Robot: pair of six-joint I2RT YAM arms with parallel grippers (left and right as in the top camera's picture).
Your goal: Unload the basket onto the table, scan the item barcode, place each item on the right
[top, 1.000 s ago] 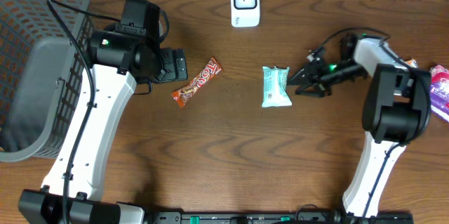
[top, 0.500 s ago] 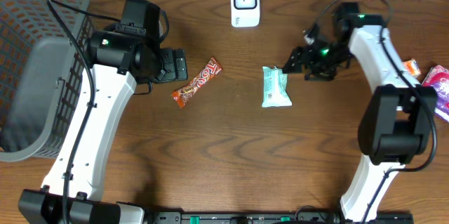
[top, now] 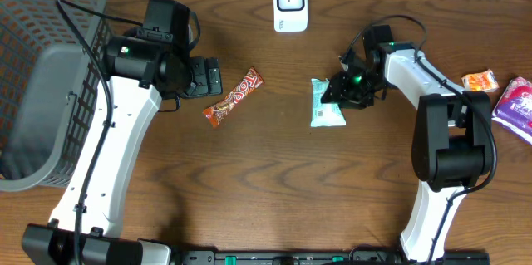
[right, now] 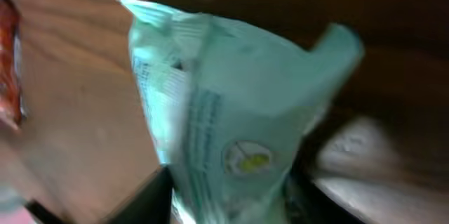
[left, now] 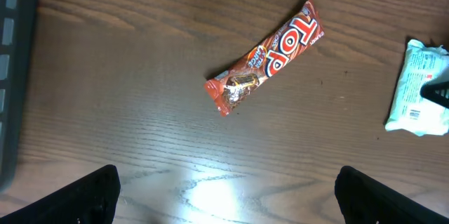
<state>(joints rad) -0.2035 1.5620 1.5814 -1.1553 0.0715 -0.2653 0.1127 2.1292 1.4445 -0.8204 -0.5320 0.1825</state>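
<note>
Showing "TOP" in white, red candy bar (left: 269,57); mint packet (left: 417,87) print illegible.

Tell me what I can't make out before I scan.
- Barcode on the mint packet: too small overhead, motion-blurred in the right wrist view, clipped by the left wrist view's edge.
- Whether the right jaws grip it: too small and dark overhead, blurred at the wrist.
- Purple packet: cut by the overhead view's right edge.
</note>
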